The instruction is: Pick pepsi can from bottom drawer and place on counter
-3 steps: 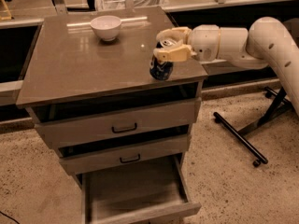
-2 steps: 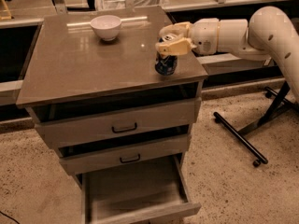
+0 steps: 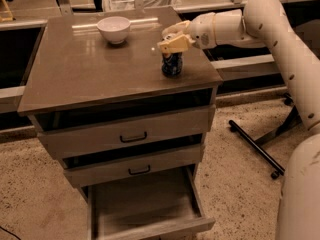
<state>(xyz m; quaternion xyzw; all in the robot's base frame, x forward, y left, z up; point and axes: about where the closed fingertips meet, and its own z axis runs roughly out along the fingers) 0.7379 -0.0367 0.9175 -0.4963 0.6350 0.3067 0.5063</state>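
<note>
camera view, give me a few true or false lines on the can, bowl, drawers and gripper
1. The can stands upright on the counter. True.
2. The bottom drawer is pulled open. True.
3. The bowl sits in the bottom drawer. False: it is on the counter, behind and left of the can.
4. The gripper is down in the bottom drawer. False: it is at the can's top, over the counter's right side.

We observe the small dark blue pepsi can (image 3: 172, 65) upright on the glossy grey-brown counter (image 3: 90, 69), with the beige two-finger gripper (image 3: 172, 45) at its top. The deep grey bottom drawer (image 3: 145, 211) is pulled out.
</note>
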